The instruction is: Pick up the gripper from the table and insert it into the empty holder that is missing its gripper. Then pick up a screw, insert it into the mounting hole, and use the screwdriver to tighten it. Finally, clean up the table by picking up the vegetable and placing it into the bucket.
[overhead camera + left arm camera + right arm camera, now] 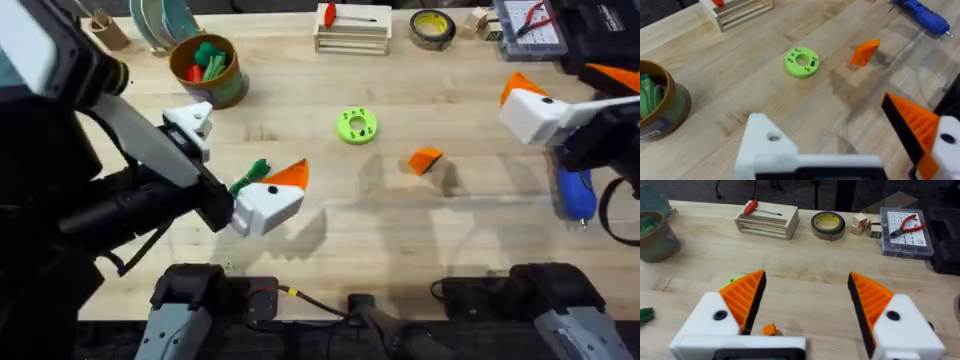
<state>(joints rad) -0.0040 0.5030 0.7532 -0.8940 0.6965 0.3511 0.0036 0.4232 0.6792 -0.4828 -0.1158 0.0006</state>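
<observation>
**Orange fingertip loose on the table, one mount bare**

The fingertip [425, 160] — the small orange wedge — lies on the wood at about 3 o'clock from the lime ring disc [356, 125]. The left gripper [850, 145] stands wide, its one finger bare: the holder [765, 145] carries no orange pad. The right gripper [805, 305] is spread wide too, both pads in place. The screwdriver [574, 192] lies just beside the right arm. The vegetable [248, 176] rests beside the left arm's fingers. The bucket [208, 70] sits at 10 o'clock from the disc.
</observation>
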